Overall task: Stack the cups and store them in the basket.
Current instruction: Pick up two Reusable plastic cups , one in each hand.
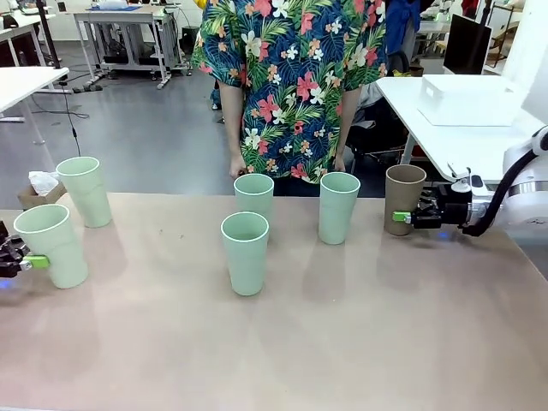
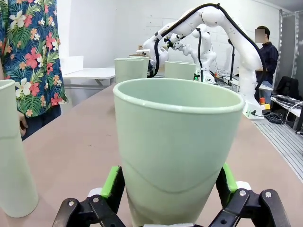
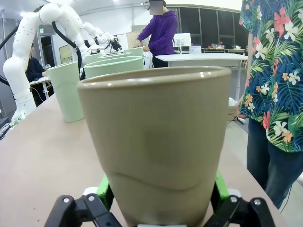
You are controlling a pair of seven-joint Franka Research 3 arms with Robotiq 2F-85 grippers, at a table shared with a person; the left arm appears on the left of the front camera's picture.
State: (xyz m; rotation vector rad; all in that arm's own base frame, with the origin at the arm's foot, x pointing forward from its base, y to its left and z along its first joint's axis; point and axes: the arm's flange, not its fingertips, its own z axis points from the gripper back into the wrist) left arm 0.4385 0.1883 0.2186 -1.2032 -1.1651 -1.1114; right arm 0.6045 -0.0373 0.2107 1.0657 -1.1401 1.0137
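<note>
- Left gripper [image 2: 169,182] is open low around a mint cup [image 1: 51,246], with a green pad beside each wall. This cup stands at nine o'clock on the table [image 1: 342,342].
- Right gripper [image 3: 161,188] is likewise open around the tan cup [image 1: 404,199], which stands upright at about two o'clock.
- Four more mint cups stand free: one at ten o'clock [image 1: 84,190], one near the centre [image 1: 245,253], and two at twelve [image 1: 254,195] and one o'clock [image 1: 339,206], just before the person [image 1: 291,86].
- The step in hand looks like getting set to grip a cup and nest it into a neighbour. Both grippers sit near the base, so the cup may want to tip. Raise it straight up and slowly.
- Clear the target rim fully before moving across. Then centre above the mouth and lower vertically, and the taper should guide it in.
- Let go only once it is seated, since a drop from height could topple the light lower cup.
- Move one arm at a time near the middle, so the arms do not cross.
- White bin [image 1: 469,100] on the side table [image 1: 445,141], out past two o'clock and well apart, looks like the basket, though I cannot tell for sure.
</note>
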